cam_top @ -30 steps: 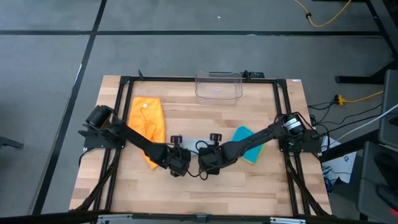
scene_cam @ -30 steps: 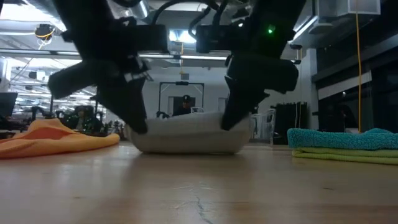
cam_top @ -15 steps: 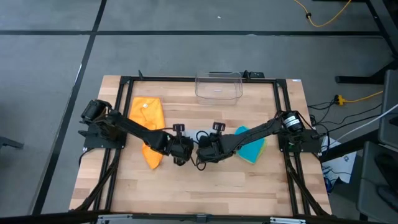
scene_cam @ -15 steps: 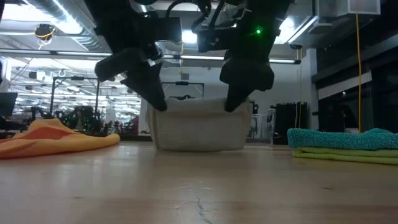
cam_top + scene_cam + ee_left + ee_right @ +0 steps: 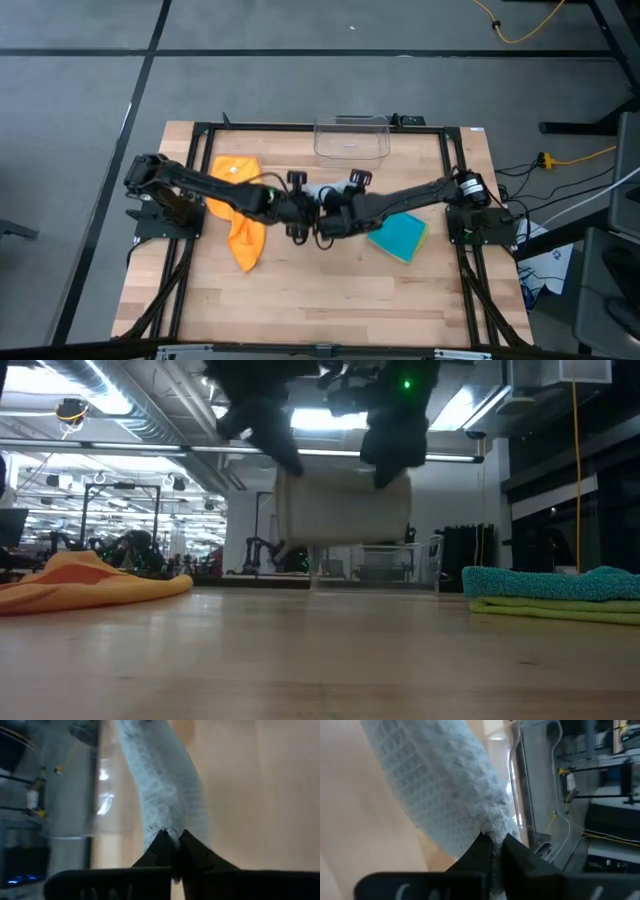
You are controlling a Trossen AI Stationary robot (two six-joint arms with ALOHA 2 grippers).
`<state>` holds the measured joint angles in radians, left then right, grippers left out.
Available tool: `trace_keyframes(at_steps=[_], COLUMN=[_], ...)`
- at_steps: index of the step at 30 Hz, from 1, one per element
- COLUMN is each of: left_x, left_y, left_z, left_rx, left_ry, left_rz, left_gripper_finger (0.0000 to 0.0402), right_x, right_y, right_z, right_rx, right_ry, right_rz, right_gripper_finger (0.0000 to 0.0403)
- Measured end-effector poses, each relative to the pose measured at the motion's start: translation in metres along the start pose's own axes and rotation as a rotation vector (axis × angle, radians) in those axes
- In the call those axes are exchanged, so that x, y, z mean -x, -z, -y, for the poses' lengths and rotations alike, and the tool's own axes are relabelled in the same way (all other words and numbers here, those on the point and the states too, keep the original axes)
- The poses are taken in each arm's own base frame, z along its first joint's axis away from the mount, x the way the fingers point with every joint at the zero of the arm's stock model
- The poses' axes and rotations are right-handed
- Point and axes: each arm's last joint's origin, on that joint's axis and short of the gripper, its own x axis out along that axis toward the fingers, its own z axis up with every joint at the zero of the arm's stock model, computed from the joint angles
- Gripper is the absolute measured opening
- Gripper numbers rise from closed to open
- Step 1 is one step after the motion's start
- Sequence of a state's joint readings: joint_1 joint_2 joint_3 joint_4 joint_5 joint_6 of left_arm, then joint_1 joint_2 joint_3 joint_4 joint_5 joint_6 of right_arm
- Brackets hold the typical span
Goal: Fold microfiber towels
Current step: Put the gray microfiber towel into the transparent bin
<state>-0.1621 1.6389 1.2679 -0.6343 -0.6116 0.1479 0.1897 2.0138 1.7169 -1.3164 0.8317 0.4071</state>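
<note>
The light grey towel hangs between my two grippers above the middle of the table, its lower edge clear of the wood. From above only a strip of it shows between the arms. My left gripper is shut on its upper left end and my right gripper on its upper right end. The orange towel lies crumpled at the left. At the right, the folded teal towel lies on the lime green towel. My left gripper pinches a bunched bit of the grey towel's top edge between its two fingertips, slanting down from the left. The cloth hangs below, off the table. My right gripper pinches the bunched top edge at the other end, slanting down from the right. How many layers either holds, I cannot tell.
A clear plastic bin stands at the table's far edge, just beyond the grippers. The black frame runs round the tabletop. Bare wood lies across the near half of the table.
Both grippers have risen and gone toward the far edge, staying shut. The grey towel, whose sagging underside lay on the table a second ago, has been lifted clear and hangs between them.
</note>
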Motion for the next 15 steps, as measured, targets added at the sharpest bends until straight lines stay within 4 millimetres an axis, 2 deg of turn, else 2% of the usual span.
trace_keyframes(at_steps=[4, 8, 11, 15], left_x=[0.010, 0.012, 0.010, 0.000], left_y=[-0.010, -0.015, -0.016, -0.018], left_z=[-0.040, -0.080, -0.110, -0.147], left_rx=[-0.008, 0.011, 0.024, 0.029], left_ry=[-0.041, -0.053, -0.041, -0.040], left_rz=[0.036, 0.044, 0.076, 0.124], left_gripper_finger=[0.0000, 0.0000, 0.0000, 0.0000], right_x=[0.000, 0.001, 0.006, -0.007], right_y=[-0.003, 0.003, 0.009, 0.012], right_z=[0.034, 0.080, 0.122, 0.161], right_rx=[-0.034, -0.109, -0.177, -0.194], right_ry=[0.000, 0.011, 0.014, -0.017], right_rz=[0.000, 0.002, 0.036, 0.050], right_gripper_finger=[0.0022, 0.0022, 0.0022, 0.0022])
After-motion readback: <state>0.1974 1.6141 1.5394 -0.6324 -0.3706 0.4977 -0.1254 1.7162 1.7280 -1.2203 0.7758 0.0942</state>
